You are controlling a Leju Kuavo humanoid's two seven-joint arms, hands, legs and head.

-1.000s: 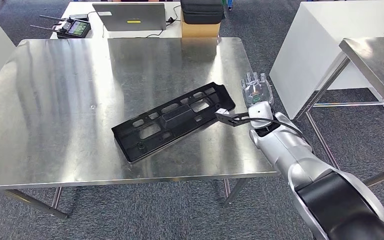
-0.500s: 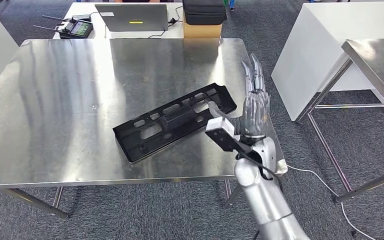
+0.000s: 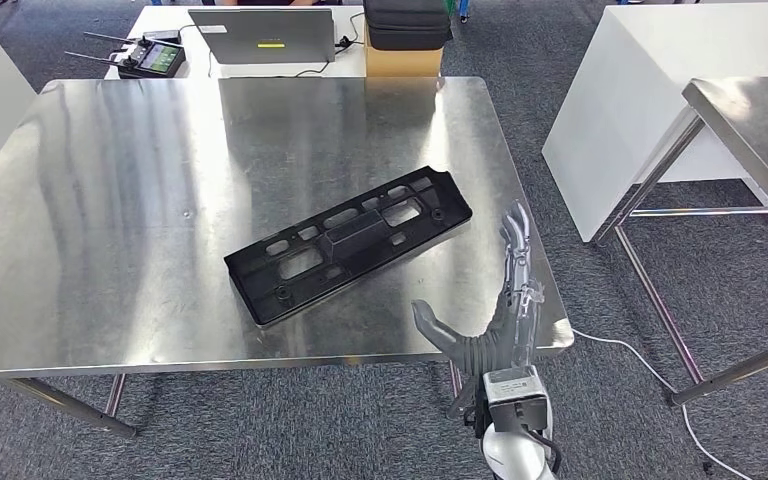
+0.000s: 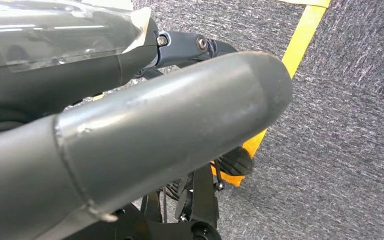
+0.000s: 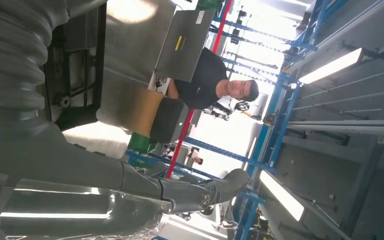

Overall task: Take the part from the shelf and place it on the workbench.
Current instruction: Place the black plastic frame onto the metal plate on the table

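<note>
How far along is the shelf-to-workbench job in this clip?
Placing looks done: the black part lies flat on the steel workbench, with nothing touching it. The right hand is open and empty, apart from the part at the bench's near right corner. Nothing obvious is left except lowering that arm.

The right hand (image 3: 495,318) has slim silver-grey fingers (image 3: 516,250) with a dark grey thumb and palm, a pale box at the wrist, and black cable. The left hand (image 4: 130,130) has a thick grey thumb, clear film and small screws.

Workbench (image 3: 160,200) — brushed, glossy metal; part (image 3: 350,245) — matt black plastic.
</note>
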